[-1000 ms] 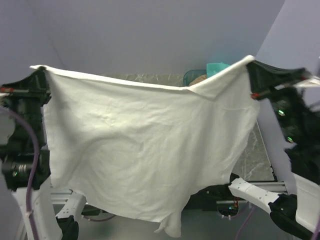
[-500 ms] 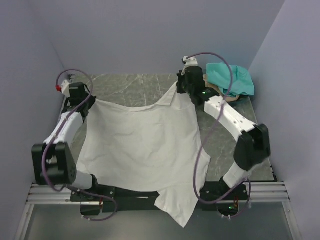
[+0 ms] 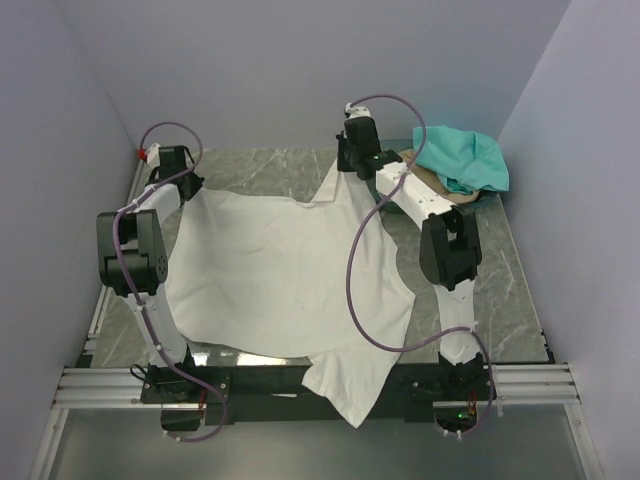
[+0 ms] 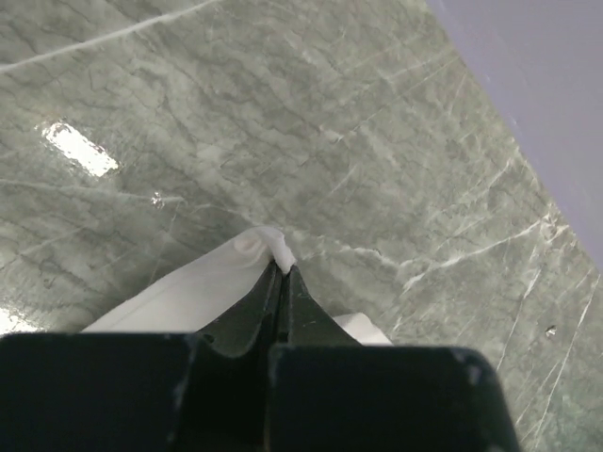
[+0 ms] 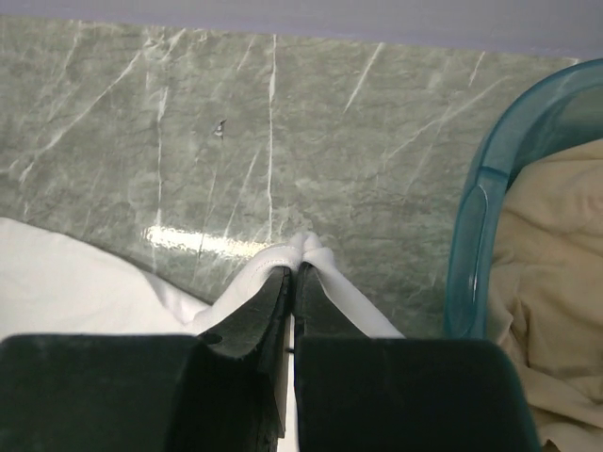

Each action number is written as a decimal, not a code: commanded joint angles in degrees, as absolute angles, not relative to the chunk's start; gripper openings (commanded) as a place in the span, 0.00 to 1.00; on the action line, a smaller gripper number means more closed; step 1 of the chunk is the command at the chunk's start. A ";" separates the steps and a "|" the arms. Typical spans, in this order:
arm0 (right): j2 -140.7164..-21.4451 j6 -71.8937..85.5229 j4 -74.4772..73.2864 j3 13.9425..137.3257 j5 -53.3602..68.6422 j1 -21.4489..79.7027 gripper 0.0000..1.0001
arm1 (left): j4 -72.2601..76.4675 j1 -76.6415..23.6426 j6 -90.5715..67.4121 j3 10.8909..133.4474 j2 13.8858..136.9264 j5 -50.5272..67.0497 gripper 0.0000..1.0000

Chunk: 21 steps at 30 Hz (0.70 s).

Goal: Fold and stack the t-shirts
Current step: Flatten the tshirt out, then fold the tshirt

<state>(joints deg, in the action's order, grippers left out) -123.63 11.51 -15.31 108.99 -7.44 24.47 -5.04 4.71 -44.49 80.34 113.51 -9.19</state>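
Observation:
The white t-shirt (image 3: 285, 280) lies spread over the marble table, its near end hanging off the front edge. My left gripper (image 3: 178, 178) is shut on its far left corner (image 4: 264, 247), low over the table. My right gripper (image 3: 345, 165) is shut on its far right corner (image 5: 311, 250). The teal t-shirt (image 3: 462, 158) lies heaped on the basket at the far right. The tan t-shirt (image 5: 556, 282) lies inside the basket.
The translucent green basket (image 5: 480, 188) stands just right of my right gripper at the table's far right corner. Walls close in the left, back and right sides. Bare marble (image 3: 510, 300) shows right of the shirt.
Both arms have swung the white shirt down from held up near the camera to the table, then stretched farther back, laying it flat.

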 commanded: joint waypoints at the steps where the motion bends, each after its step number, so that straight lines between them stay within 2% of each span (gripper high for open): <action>1: -119.72 11.95 -14.50 107.94 -6.52 23.82 0.00 | -5.18 5.27 -44.21 81.74 112.15 -11.16 0.01; 10: -113.90 14.85 -14.50 99.49 -0.88 23.82 0.00 | -8.35 7.29 -45.17 74.80 104.33 -15.82 0.01; 16: -119.35 16.43 -13.18 104.84 -0.79 23.73 0.00 | -9.14 9.93 -42.63 75.76 103.53 -14.51 0.01; 21: -125.15 14.60 -12.13 112.32 -0.97 23.82 0.00 | -10.71 10.11 -38.86 81.36 108.01 -13.98 0.01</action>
<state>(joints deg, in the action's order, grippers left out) -122.78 15.40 -15.18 107.57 -0.99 23.97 -10.39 10.07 -42.52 75.77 106.41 -13.61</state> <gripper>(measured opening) 0.023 0.014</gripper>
